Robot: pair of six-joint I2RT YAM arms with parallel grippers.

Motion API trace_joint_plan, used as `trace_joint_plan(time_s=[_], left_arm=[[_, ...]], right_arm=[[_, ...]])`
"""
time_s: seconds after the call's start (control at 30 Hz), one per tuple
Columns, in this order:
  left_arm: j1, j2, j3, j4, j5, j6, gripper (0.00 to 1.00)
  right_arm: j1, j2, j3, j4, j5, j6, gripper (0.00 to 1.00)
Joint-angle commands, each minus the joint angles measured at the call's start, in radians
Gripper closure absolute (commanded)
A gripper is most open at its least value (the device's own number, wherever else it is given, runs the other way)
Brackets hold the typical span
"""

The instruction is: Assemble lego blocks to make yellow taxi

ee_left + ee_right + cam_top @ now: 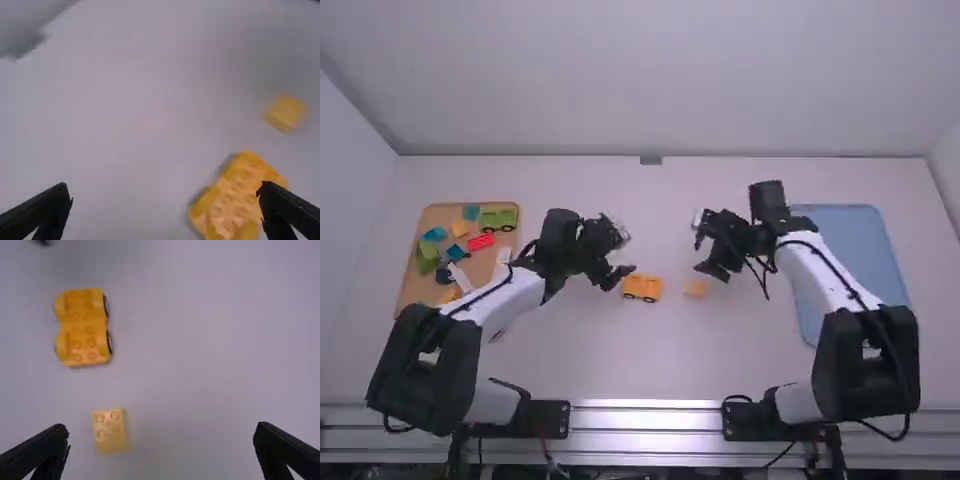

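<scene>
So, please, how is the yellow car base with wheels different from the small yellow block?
The car base is longer and bigger; the small block is short. The car base has dark wheels; the small block shows none. The car base is deeper orange-yellow, the small block paler. Both have studs on top and rest on the table.

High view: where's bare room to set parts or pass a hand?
Bare: table between yellow car base and metal rail; table beyond left tool and right tool, to back wall; blue tray, beyond right arm. Crowded: brown tray with blocks; gap between tools, holding car base and small yellow block.
</scene>
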Motion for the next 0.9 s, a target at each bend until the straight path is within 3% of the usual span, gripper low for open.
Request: trace_joint_plan(time_s=[0.0,0.07,0.17,0.3,0.5,0.67,0.77,0.87], left_arm=[[-0.002,0.069,0.019,-0.035,0.359,0.419,0.01],[-0.003,0.129,0.03,-0.061,0.446,0.507,0.01],[-0.002,0.176,0.039,-0.069,0.471,0.543,0.01],[-0.003,0.275,0.073,-0.057,0.498,0.556,0.01],[0.02,0.367,0.141,-0.142,0.527,0.675,0.01],[0.074,0.368,0.161,-0.201,0.53,0.686,0.01],[0.109,0.368,0.146,-0.196,0.587,0.686,0.01],[0.104,0.368,0.132,-0.191,0.589,0.686,0.01]], right_arm=[[-0.046,0.015,-0.078,0.061,-0.201,0.058,0.01],[-0.079,0.015,-0.148,0.156,-0.267,0.064,0.01],[-0.089,0.015,-0.233,0.253,-0.28,0.008,0.01],[-0.092,0.015,-0.393,0.481,-0.422,0.003,0.01],[-0.121,0.015,-0.54,0.694,-0.435,0.054,0.01],[-0.107,0.075,-0.581,0.726,-0.389,0.027,0.02],[-0.132,0.185,-0.544,0.832,-0.413,0.032,0.01],[-0.158,0.254,-0.51,0.825,-0.433,0.021,0.04]])
